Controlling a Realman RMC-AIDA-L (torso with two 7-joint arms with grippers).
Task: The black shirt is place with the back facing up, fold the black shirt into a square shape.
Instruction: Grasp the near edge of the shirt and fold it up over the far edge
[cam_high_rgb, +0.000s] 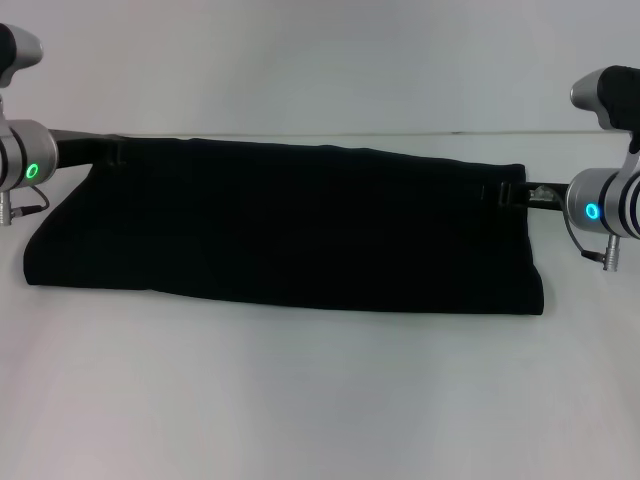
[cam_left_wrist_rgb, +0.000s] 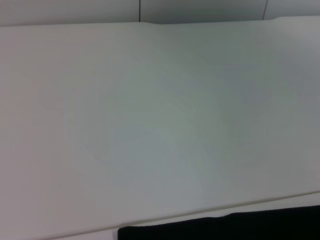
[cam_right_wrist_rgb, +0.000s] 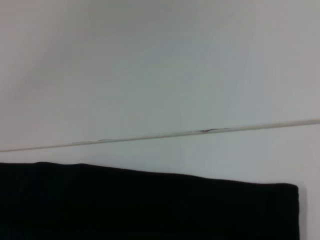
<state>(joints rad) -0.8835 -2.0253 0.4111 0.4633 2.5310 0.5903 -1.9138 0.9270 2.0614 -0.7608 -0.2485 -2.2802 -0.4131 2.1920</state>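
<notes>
The large plain black soft-fabric shirt (cam_high_rgb: 285, 225) stretches along the white table's (cam_high_rgb: 320, 400) far edge; the left gripper (cam_high_rgb: 118, 152) pinches one far corner and the right gripper (cam_high_rgb: 503, 192) is part open at the other.

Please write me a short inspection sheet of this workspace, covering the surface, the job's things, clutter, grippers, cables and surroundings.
Surface: white table, plain; a thin seam line shows in both wrist views.
Job's things: the black shirt lies as a wide folded band across the table; no lettering shows.
Clutter: nothing seen.
Grippers: left gripper at the shirt's far left corner, right gripper at its right edge; only the left appears to pinch the fabric.
Cables: a short cable loops under the right wrist; another at the left wrist.
Surroundings: pale wall behind the table; nothing else seen.
</notes>
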